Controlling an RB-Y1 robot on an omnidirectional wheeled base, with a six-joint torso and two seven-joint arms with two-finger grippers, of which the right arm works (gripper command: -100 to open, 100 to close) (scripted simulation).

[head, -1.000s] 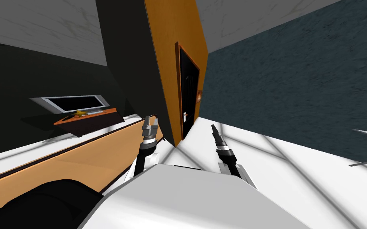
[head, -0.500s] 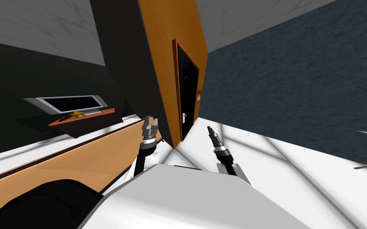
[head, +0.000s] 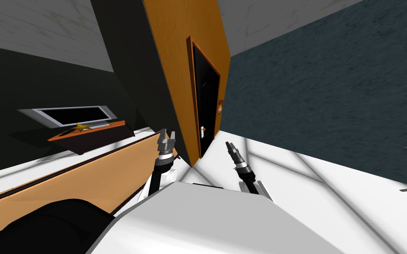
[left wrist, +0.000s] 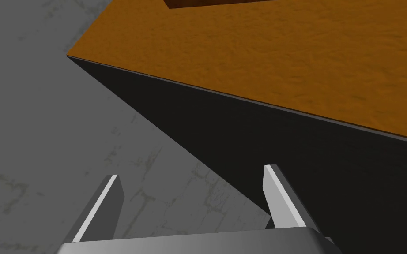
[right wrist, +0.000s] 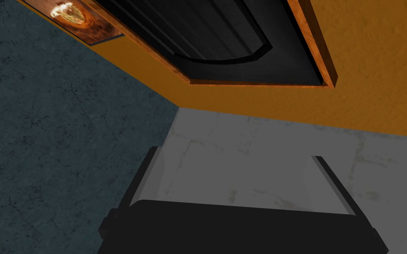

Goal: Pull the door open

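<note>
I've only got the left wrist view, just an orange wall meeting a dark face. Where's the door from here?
Observer: In the head view, the black door is set in that orange wall, past the corner beside your left gripper.
Operator: Does it have a handle?
Observer: Yes, a small white handle on the door's edge nearer us.
Operator: Is the right hand on it?
Observer: No. The right gripper is short of the door, with its fingers open and nothing between them.
</note>
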